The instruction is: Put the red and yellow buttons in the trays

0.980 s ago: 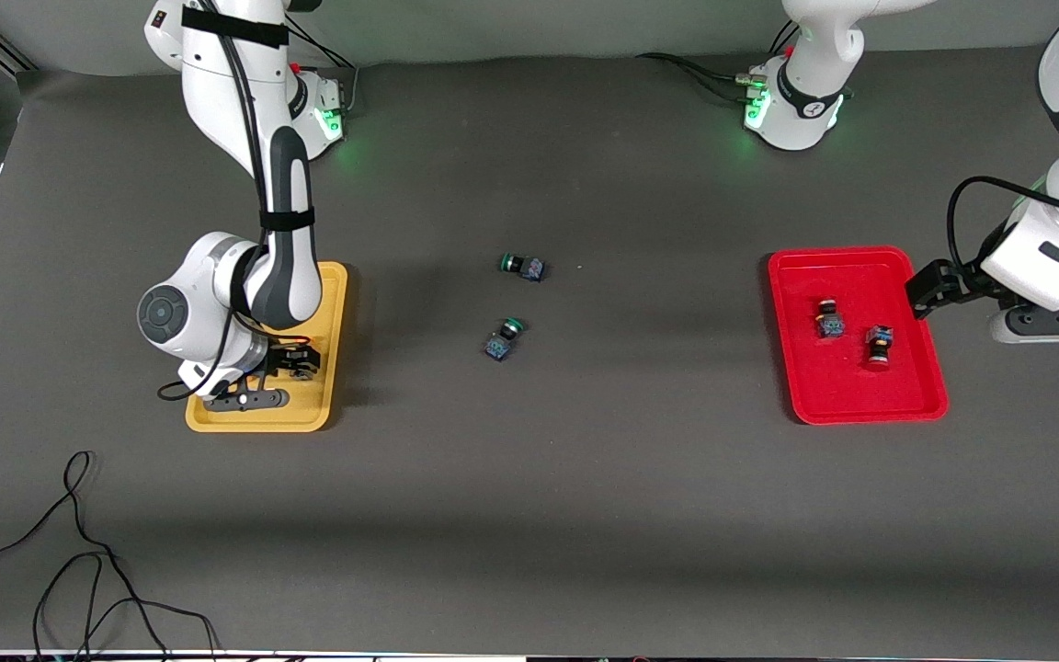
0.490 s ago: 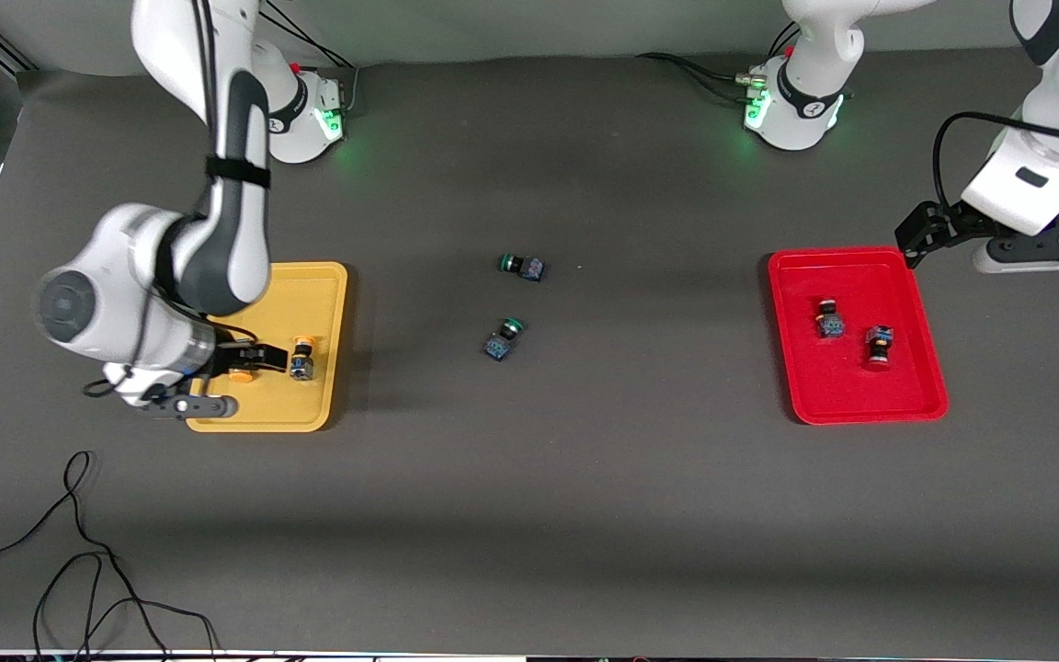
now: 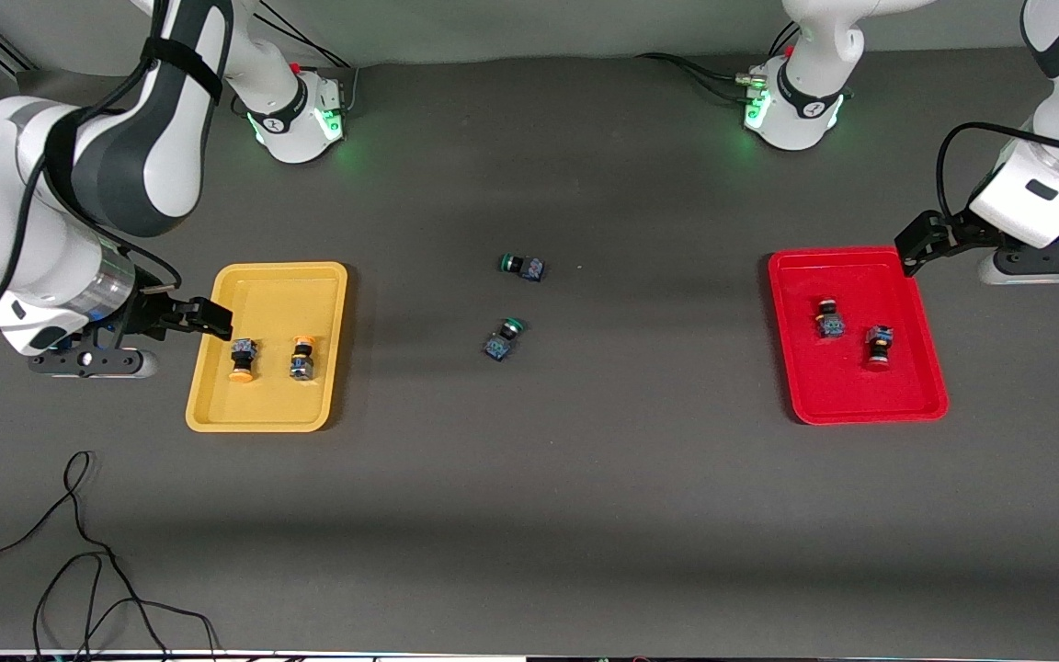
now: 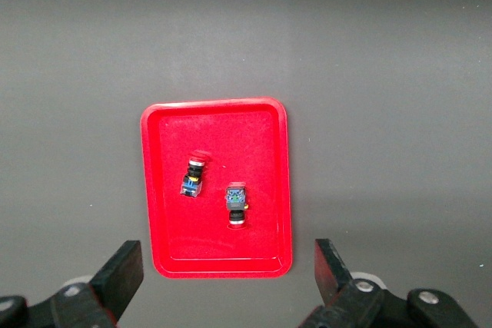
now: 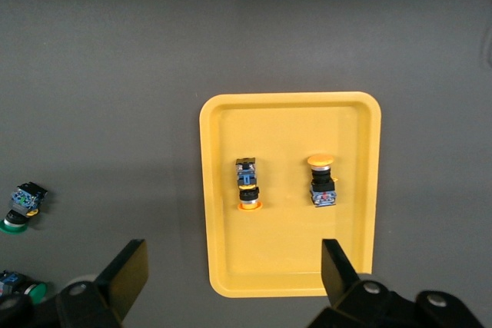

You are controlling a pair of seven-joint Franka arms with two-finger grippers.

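The yellow tray holds two yellow-capped buttons lying side by side. They also show in the right wrist view, in the yellow tray. The red tray holds two red-capped buttons. They also show in the left wrist view, in the red tray. My right gripper is open and empty, up beside the yellow tray. My left gripper is open and empty, up beside the red tray.
Two green-capped switches lie mid-table between the trays; both show in the right wrist view. A loose black cable lies near the front camera at the right arm's end.
My right gripper has risen out of the yellow tray and drawn back toward its end of the table, leaving a second yellow button in the tray. My left gripper has stayed up beside the red tray.
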